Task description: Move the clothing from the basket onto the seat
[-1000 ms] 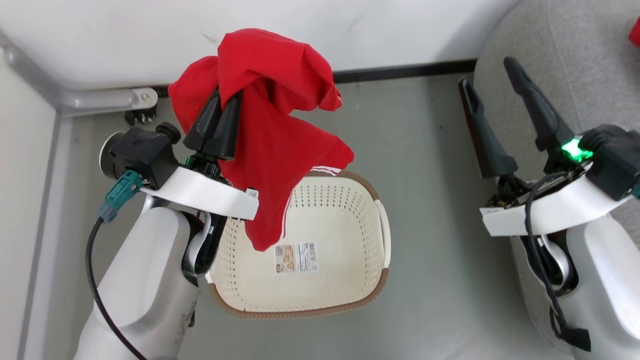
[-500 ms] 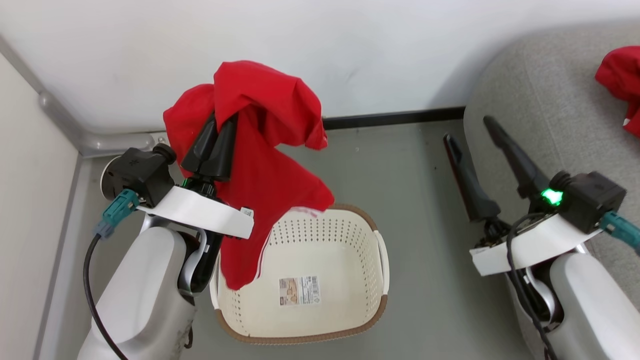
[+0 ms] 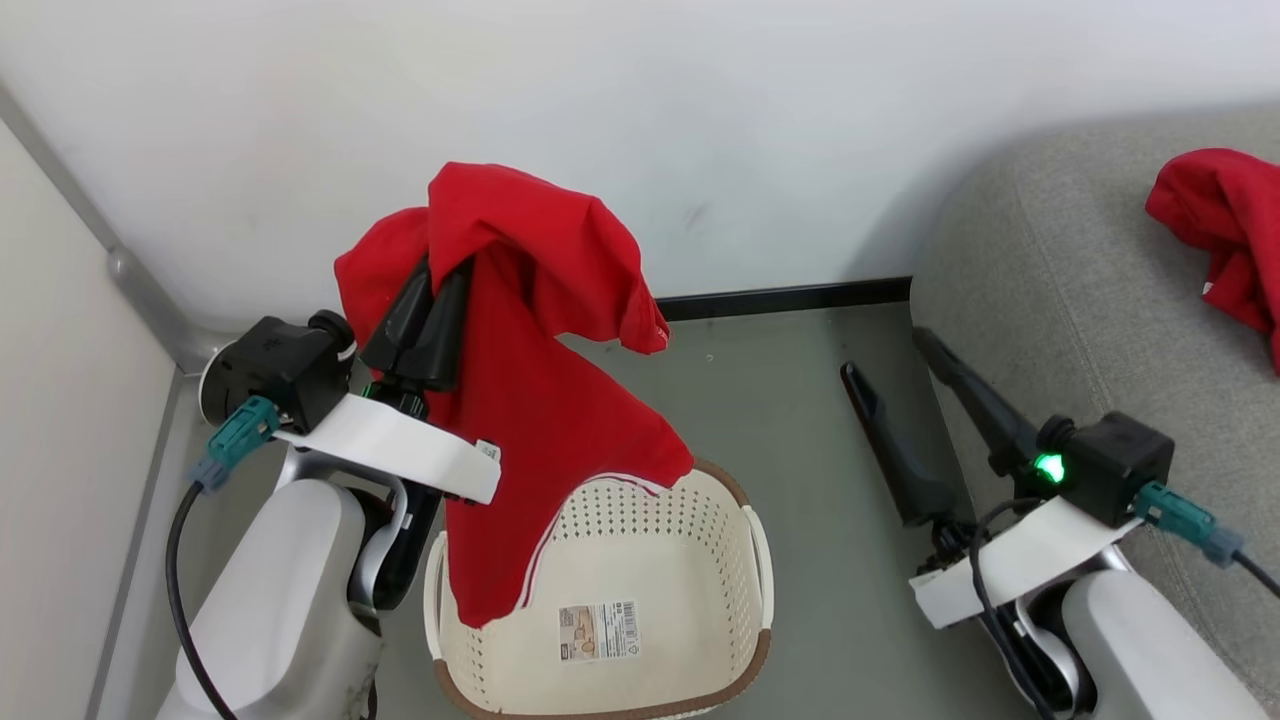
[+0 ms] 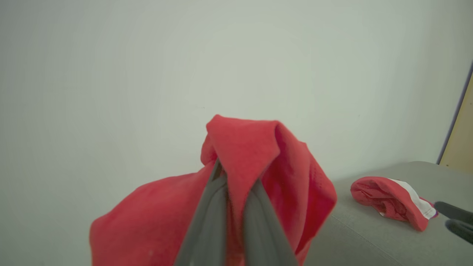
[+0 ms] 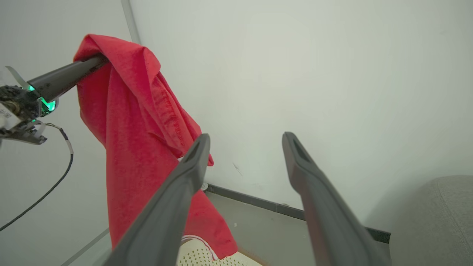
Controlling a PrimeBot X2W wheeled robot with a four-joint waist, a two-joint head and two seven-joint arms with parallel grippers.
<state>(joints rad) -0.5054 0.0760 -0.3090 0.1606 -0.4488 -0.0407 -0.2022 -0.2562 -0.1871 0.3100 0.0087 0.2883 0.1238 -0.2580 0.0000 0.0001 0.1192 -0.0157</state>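
Overhead, one soft red sports garment with thin white stripes at its hem [image 3: 550, 420] hangs draped over the left gripper [image 3: 438, 285]. Its two long dark fingers are pressed together on a fold of the cloth, which caps their tips and falls away on both sides. The lower end of the garment dangles in front of the far-left part of the oval cream-white perforated plastic laundry basket with a brown rim [image 3: 700, 540]; whether the cloth touches the rim cannot be told. A printed paper label [image 3: 598, 630] lies on the basket's bottom.

A second crumpled red garment with a white panel [image 3: 1215, 225] lies on the large grey woven-fabric sofa [image 3: 1080, 300], well apart from the basket and to its right. The right gripper [image 3: 885, 352] hangs between basket and sofa, just beside the sofa's rounded edge, with its fingers spread wide and nothing between them.

The basket stands on a grey-green floor [image 3: 800, 400]. A black skirting strip [image 3: 780, 298] runs along the foot of the plain white wall [image 3: 700, 120] behind it all.
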